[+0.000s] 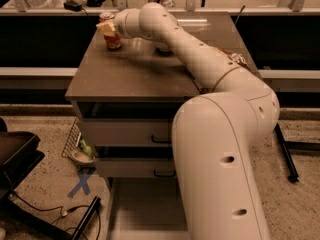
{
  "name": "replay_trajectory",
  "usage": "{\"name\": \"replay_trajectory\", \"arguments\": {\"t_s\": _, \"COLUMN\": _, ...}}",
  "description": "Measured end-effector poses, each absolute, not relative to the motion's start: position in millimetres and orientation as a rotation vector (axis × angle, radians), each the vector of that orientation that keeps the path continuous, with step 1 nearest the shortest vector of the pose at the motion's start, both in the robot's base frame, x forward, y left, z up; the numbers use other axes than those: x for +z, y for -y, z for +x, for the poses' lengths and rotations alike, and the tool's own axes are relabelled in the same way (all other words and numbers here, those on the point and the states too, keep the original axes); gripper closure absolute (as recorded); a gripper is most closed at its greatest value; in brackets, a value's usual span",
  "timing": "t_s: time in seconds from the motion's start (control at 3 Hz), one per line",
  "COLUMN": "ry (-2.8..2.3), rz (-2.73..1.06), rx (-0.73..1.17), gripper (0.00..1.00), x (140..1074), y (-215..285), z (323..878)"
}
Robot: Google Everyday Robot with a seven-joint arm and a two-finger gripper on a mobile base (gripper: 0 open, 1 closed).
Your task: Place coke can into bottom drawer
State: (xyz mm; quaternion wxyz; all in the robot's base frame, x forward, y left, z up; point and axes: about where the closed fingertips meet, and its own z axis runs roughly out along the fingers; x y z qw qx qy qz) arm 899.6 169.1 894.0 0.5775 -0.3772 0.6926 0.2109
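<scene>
The coke can (112,38), red with a silver top, stands upright near the far left corner of the brown cabinet top (130,74). My gripper (107,28) is at the can's upper half, with its tan fingers (105,27) closing around it. The can's base is at or just above the surface. My white arm reaches across the cabinet top from the right and fills the lower right of the view. The bottom drawer (142,209) is pulled out at floor level below two shut grey drawer fronts (125,132). My arm hides its right part.
A bowl (161,48) sits on the cabinet top, mostly hidden behind my arm. A crinkled packet (234,58) lies at the top's right edge. A wire basket (76,146) stands left of the cabinet. A blue X (81,184) marks the floor. Black equipment (15,156) stands at the left.
</scene>
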Motion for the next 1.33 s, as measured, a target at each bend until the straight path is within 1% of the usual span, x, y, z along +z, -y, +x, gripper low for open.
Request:
{"name": "replay_trajectory", "arguments": {"t_s": 0.33, "ry": -1.622, "rz": -0.885, "rx": 0.497, "gripper": 0.93, "x": 892, "y": -172, "z": 899}}
{"name": "replay_trajectory", "arguments": {"t_s": 0.67, "ry": -1.623, "rz": -0.889, "rx": 0.501, "gripper": 1.00, "x": 890, "y": -175, "z": 899}}
{"name": "replay_trajectory", "arguments": {"t_s": 1.0, "ry": -1.614, "rz": -0.900, "rx": 0.506, "gripper": 1.00, "x": 898, "y": -173, "z": 898}}
{"name": "replay_trajectory", "arguments": {"t_s": 1.33, "ry": -1.601, "rz": -0.899, "rx": 0.525, "gripper": 1.00, "x": 917, "y": -152, "z": 887}}
